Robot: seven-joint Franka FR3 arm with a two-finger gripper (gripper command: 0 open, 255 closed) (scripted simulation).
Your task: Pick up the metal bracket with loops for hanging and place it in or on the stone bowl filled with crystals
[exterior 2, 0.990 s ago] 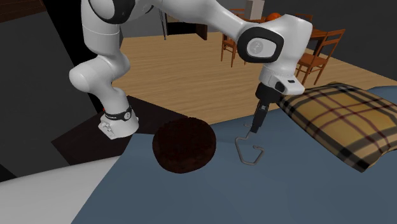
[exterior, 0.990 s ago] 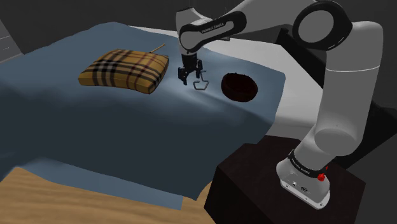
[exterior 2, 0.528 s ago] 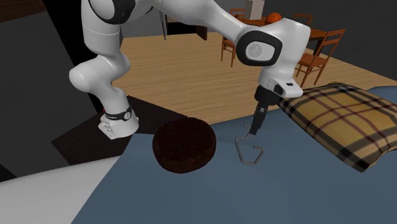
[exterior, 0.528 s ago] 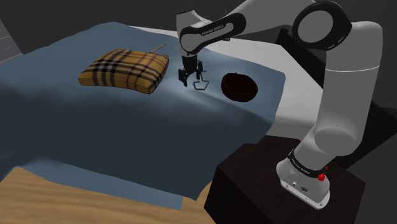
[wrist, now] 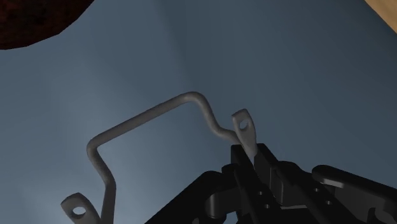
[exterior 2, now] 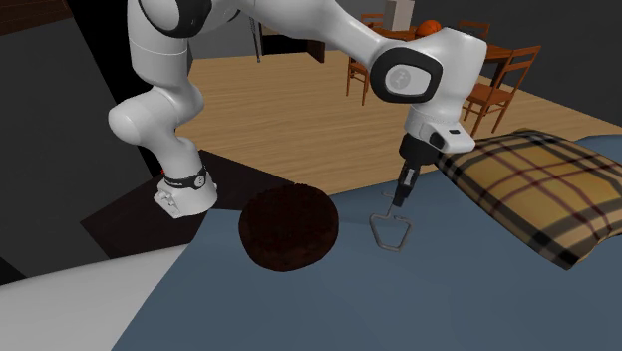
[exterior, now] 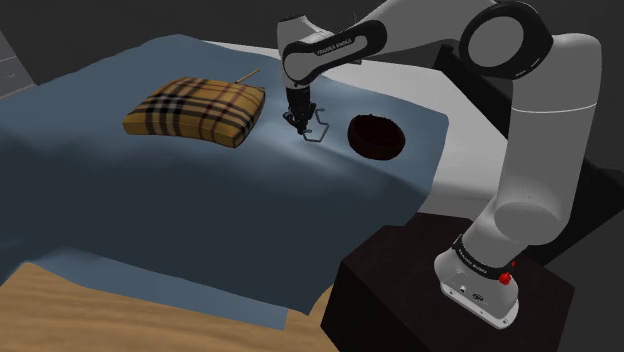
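Near the bed's [exterior: 200,200] stand-side edge, between pillow [exterior: 195,110] and bowl [exterior 2: 289,227]: bracket [wrist: 146,116] low on the bed, tool [wrist: 251,153] clenched on one leg just below its eyelet [wrist: 243,122]. Grip is off-centre, so I'd lift straight and slow, expect swing, and carry it high over the bowl before lowering.

We are in a home: a bedroom that opens onto a dining area. We see a bed [exterior: 465,160] with a white sheet under a rumpled blue blanket [exterior: 150,200], and a tan plaid pillow [exterior: 195,110] lying on it. Beside the bed we see a light wooden floor [exterior 2: 289,120], and at its far side stand wooden dining chairs [exterior 2: 498,85].
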